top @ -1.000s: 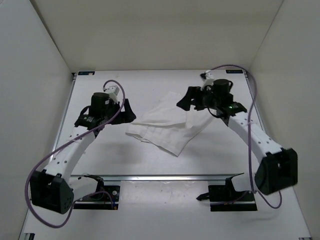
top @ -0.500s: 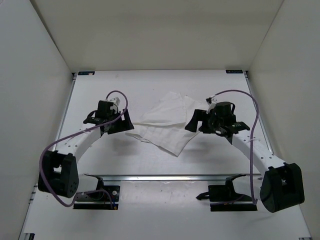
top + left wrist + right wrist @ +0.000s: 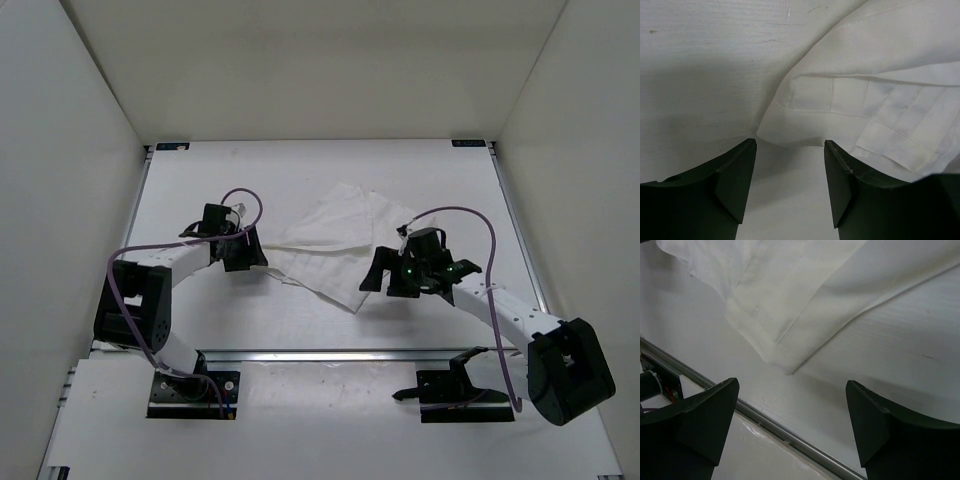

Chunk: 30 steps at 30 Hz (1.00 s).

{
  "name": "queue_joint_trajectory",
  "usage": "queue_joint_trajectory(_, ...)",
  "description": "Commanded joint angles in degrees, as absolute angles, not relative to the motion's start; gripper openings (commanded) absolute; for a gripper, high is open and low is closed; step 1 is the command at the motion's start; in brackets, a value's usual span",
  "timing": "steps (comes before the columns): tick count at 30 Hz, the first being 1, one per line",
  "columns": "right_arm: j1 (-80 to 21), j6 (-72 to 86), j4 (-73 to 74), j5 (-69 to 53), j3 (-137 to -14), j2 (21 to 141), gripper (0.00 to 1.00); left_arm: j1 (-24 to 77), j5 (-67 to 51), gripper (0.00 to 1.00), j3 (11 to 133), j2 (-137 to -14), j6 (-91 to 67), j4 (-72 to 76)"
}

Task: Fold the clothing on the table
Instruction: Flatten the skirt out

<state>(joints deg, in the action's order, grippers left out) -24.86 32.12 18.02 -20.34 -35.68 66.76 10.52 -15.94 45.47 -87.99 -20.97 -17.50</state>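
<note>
**Both arms low at the garment's corners**

Top view: the clothing (image 3: 335, 250) lies rumpled mid-worktop (image 3: 200, 180), flanked by the left gripper (image 3: 243, 252) and the right gripper (image 3: 385, 280).

Left wrist view shows hem stitching and stacked folds at the corner. That corner sits just ahead of the jaws, which stand apart.

Right wrist view shows the metal rail (image 3: 790, 440) along the near edge. The garment's near corner lies flat ahead of jaws that stand wide apart.
</note>
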Motion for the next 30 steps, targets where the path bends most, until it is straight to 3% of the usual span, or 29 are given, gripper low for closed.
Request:
queue_joint_trajectory(1,-26.01,36.56,16.88,-18.72,-33.05,65.04,0.84,10.81,-18.10,0.67,46.76,-89.47,-19.16,-14.33)
queue_joint_trajectory(9,-26.90,39.64,15.47,-16.52,-30.58,61.44,0.82,9.32,-14.77,0.67,48.08,-91.93,-16.17,-14.15)
queue_joint_trajectory(12,-27.60,39.99,15.21,-15.47,-30.67,62.22,0.82,8.96,-14.86,0.60,48.34,-92.90,-15.47,-13.27)
queue_joint_trajectory(16,-27.95,40.69,14.50,-14.42,-31.11,64.33,0.81,10.02,-15.99,0.21,48.69,-94.65,-15.12,-13.09)
queue_joint_trajectory(17,-28.21,41.13,14.50,-14.07,-31.20,64.51,0.82,10.89,-15.56,0.06,48.52,-94.57,-14.68,-13.18)
queue_joint_trajectory(18,-28.04,41.57,14.68,-13.98,-31.55,65.29,0.81,11.77,-15.03,0.00,48.86,-94.57,-14.94,-12.92)
queue_joint_trajectory(30,-31.20,45.88,10.46,-11.26,-27.43,67.15,0.79,15.10,-12.57,0.00,36.75,-86.68,-31.72,-8.61)
